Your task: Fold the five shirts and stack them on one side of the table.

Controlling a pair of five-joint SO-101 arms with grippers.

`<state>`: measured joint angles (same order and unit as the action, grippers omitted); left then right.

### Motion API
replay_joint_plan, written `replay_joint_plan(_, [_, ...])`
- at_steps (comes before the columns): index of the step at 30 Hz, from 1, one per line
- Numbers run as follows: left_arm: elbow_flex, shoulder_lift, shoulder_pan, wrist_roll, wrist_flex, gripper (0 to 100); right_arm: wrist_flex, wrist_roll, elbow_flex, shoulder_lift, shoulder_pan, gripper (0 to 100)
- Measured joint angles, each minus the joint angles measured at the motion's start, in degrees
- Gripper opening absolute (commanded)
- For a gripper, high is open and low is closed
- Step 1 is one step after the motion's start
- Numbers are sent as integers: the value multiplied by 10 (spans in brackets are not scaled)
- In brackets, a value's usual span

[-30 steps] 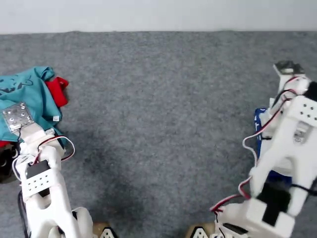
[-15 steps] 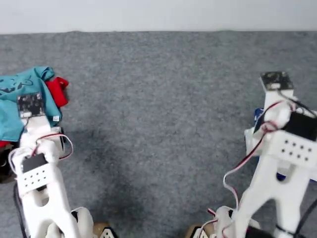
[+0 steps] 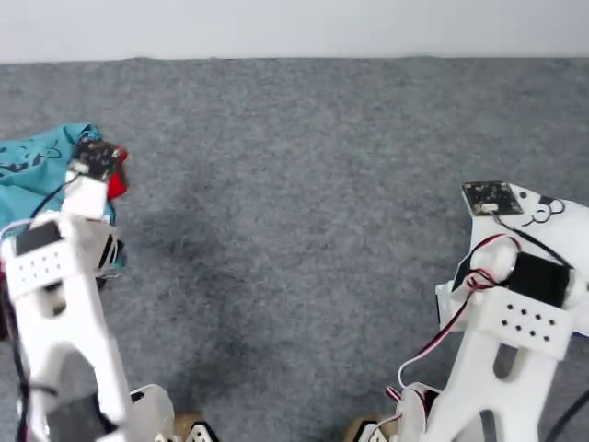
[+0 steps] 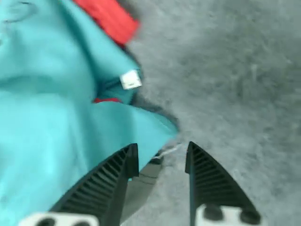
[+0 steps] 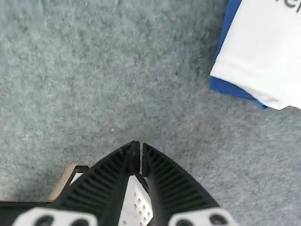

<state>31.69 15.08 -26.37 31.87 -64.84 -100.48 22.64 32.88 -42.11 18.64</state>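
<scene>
surface: grey carpeted table [image 3: 304,203] | backdrop: plain pale wall [image 3: 294,28]

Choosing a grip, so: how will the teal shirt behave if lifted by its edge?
Probably floppy: the teal shirt lies bunched and creased, so it should sag. It looks thin, likely light. Pushed, it may wrinkle rather than slide on the rough grey table.

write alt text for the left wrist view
The left gripper is open, with one finger above the edge of a crumpled teal shirt and the other above the grey table. A red shirt shows beyond the teal one, and a small white tag sits at the teal shirt's edge.
</scene>
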Motion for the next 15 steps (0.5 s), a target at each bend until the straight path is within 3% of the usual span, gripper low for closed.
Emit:
replay_joint_plan(4, [-63, -77, 27, 2, -42, 177, 0, -2, 19, -19, 0, 9])
replay_joint_plan(15, [-107, -193, 26, 45, -47, 177, 0, -2, 37, -84, 0, 9])
